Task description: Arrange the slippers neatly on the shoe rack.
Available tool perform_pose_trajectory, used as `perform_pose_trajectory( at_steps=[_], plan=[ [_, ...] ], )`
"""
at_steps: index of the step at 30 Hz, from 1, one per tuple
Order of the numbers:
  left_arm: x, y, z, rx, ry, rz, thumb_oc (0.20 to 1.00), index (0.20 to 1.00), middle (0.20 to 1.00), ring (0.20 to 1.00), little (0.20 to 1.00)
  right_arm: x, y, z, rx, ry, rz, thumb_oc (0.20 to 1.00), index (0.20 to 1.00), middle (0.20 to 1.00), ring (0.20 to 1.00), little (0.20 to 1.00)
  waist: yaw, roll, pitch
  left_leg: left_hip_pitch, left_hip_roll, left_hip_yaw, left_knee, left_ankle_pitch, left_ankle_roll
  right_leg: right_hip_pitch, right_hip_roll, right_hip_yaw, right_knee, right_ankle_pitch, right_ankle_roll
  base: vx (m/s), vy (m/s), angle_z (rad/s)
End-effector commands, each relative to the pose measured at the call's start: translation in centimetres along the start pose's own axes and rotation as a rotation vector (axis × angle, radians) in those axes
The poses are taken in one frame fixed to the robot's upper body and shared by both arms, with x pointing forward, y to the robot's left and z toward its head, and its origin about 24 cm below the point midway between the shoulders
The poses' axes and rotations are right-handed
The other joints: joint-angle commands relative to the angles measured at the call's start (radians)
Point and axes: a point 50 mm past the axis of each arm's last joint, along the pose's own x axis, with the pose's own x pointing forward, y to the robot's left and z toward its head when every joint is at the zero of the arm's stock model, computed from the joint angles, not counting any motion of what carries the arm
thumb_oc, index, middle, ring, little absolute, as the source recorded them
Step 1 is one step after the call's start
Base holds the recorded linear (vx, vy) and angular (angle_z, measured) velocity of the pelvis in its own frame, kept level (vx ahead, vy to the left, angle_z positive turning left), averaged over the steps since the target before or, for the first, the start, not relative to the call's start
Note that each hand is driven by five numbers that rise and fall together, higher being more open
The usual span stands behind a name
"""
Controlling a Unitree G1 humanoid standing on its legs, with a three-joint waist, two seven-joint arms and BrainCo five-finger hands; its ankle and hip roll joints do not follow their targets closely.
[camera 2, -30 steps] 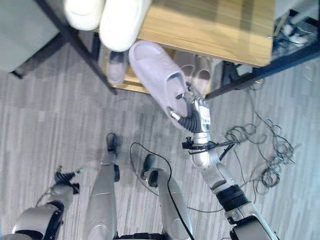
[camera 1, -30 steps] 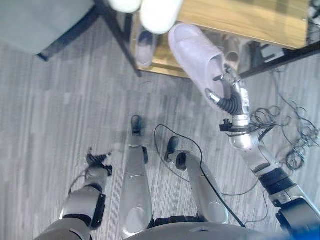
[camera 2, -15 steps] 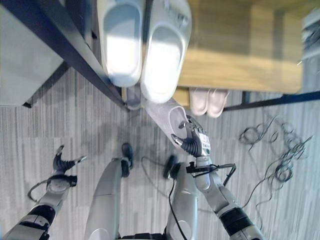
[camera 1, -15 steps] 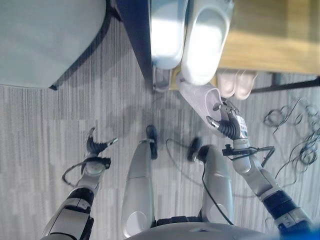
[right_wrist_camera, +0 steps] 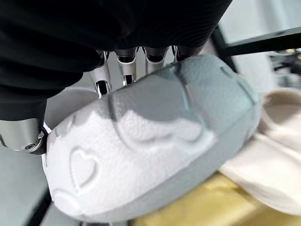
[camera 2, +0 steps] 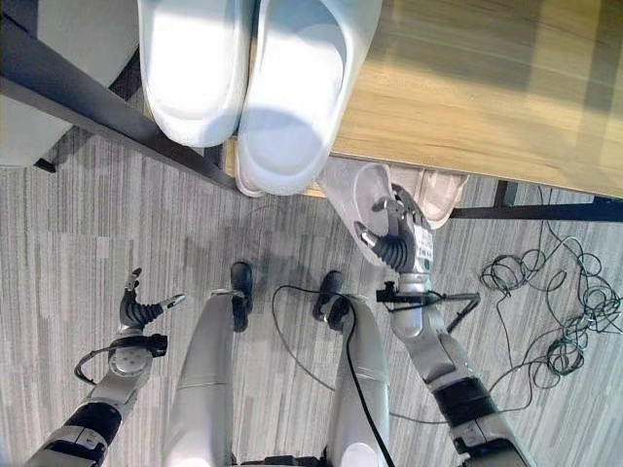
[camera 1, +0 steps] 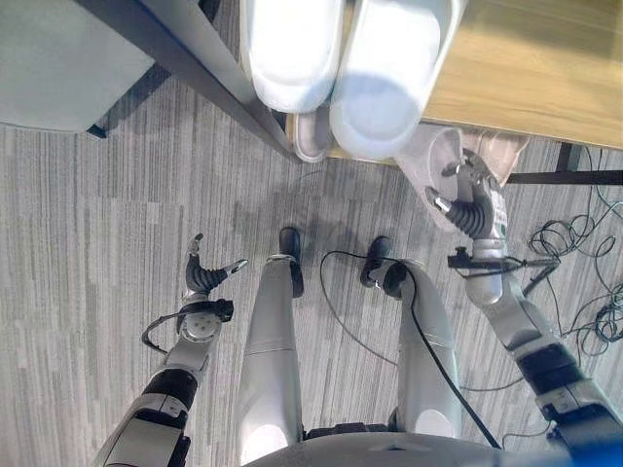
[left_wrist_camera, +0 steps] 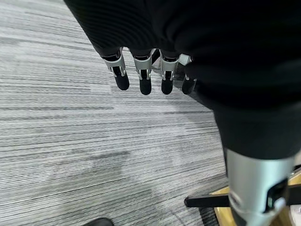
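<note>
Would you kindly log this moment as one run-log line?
right hand: shut on pale slipper, at rack lower shelf | left hand: open, idle over floor | white pair: on top shelf

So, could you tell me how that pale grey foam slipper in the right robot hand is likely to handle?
The pale grey foam slipper probably stays stiff: it keeps its shape while the right robot hand holds it by one end. It looks light, carried one-handed. Its pebbled surface should resist slipping, though so long a shoe might swing.
</note>
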Motion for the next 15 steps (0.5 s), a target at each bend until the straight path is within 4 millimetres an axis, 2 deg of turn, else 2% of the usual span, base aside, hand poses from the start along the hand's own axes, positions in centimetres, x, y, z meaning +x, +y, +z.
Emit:
perform_pose_trajectory(
  at_steps=[1,2,5,6,8,10,11,12,13,14,15],
  plan=[
    [-0.6,0.8,-0.5,-0.032,0.003,0.074,1.000,1.000,1.000,1.000,1.000,0.1,-0.4,0.0,0.052,0.008,-0.032,0.200,0.200,0.200,0.200,0.200,0.027,0.037,-0.068,-0.013,0.053,-0.017,0.086,-0.110,-0.001,-0.009,-0.080,0.060,0.019,0.043,0.097,0.03,-0.080,0.12],
    [-0.5,0.8,-0.5,-0.033,0.002,0.075,1.000,1.000,1.000,1.000,1.000,0.2,-0.4,0.0,0.053,0.007,-0.032,0.200,0.200,0.200,0.200,0.200,0.026,0.037,-0.071,-0.020,0.053,-0.018,0.092,-0.113,-0.001,-0.016,-0.081,0.062,0.026,0.040,0.097,0.01,-0.089,0.14],
    [-0.7,0.8,0.1,-0.039,-0.034,0.058,1.000,1.000,1.000,1.000,1.000,2.7,-0.6,2.2,0.137,-0.064,-0.045,0.200,0.200,0.200,0.200,0.200,0.054,0.059,-0.080,-0.143,0.054,-0.053,0.291,-0.167,0.007,-0.150,-0.095,0.092,0.233,-0.052,0.061,0.05,-0.067,0.13],
    [-0.7,0.8,0.1,-0.039,-0.034,0.059,1.000,1.000,1.000,1.000,1.000,2.7,-0.6,2.2,0.137,-0.064,-0.045,0.200,0.200,0.200,0.200,0.200,0.054,0.059,-0.082,-0.150,0.054,-0.054,0.299,-0.171,0.006,-0.157,-0.095,0.094,0.240,-0.056,0.061,0.06,-0.037,-0.03],
    [-0.6,1.4,0.3,-0.100,-0.028,0.100,1.000,1.000,1.000,1.000,1.000,5.1,-1.3,3.5,0.190,-0.090,-0.104,0.200,0.200,0.200,0.200,0.200,0.071,0.078,-0.086,-0.243,0.053,-0.075,0.465,-0.224,0.020,-0.268,-0.103,0.127,0.411,-0.118,0.039,0.07,-0.006,-0.07],
    [-0.3,1.9,0.6,-0.119,-0.034,0.128,1.000,1.000,1.000,1.000,1.000,6.7,-2.1,4.4,0.246,-0.111,-0.138,0.200,0.200,0.200,0.200,0.200,0.079,0.084,-0.088,-0.307,0.048,-0.089,0.584,-0.259,0.029,-0.345,-0.106,0.156,0.535,-0.162,0.024,0.12,0.003,-0.12],
    [0.2,2.7,1.0,-0.139,-0.044,0.164,1.000,1.000,1.000,1.000,1.000,8.4,-2.8,5.3,0.270,-0.134,-0.150,0.200,0.200,0.200,0.200,0.200,0.086,0.093,-0.074,-0.366,0.046,-0.110,0.718,-0.299,0.036,-0.413,-0.109,0.182,0.678,-0.213,0.006,0.19,-0.003,-0.22],
    [0.5,3.2,1.3,-0.154,-0.047,0.182,1.000,1.000,1.000,1.000,1.000,9.6,-3.3,5.6,0.262,-0.142,-0.156,0.200,0.200,0.200,0.200,0.200,0.088,0.096,-0.066,-0.402,0.048,-0.122,0.808,-0.322,0.039,-0.456,-0.110,0.208,0.766,-0.241,-0.002,0.15,0.000,-0.15],
    [0.5,3.2,1.3,-0.155,-0.048,0.183,1.000,1.000,1.000,1.000,1.000,9.7,-3.3,5.6,0.262,-0.144,-0.156,0.200,0.200,0.200,0.200,0.200,0.086,0.095,-0.068,-0.409,0.046,-0.121,0.811,-0.321,0.039,-0.464,-0.111,0.211,0.770,-0.242,-0.003,0.14,-0.018,-0.11],
    [0.7,3.8,1.6,-0.170,-0.059,0.206,1.000,1.000,1.000,1.000,1.000,10.6,-3.7,5.7,0.251,-0.138,-0.164,0.200,0.200,0.200,0.200,0.200,0.088,0.098,-0.053,-0.442,0.042,-0.140,0.901,-0.342,0.041,-0.497,-0.113,0.237,0.861,-0.268,-0.010,0.09,-0.011,-0.07],
    [0.8,4.0,1.8,-0.177,-0.065,0.212,1.000,1.000,1.000,1.000,1.000,10.8,-3.7,5.6,0.272,-0.120,-0.168,0.200,0.200,0.200,0.200,0.200,0.089,0.100,-0.044,-0.451,0.041,-0.150,0.926,-0.347,0.042,-0.507,-0.113,0.253,0.890,-0.274,-0.012,0.10,-0.011,-0.04]
  ],
)
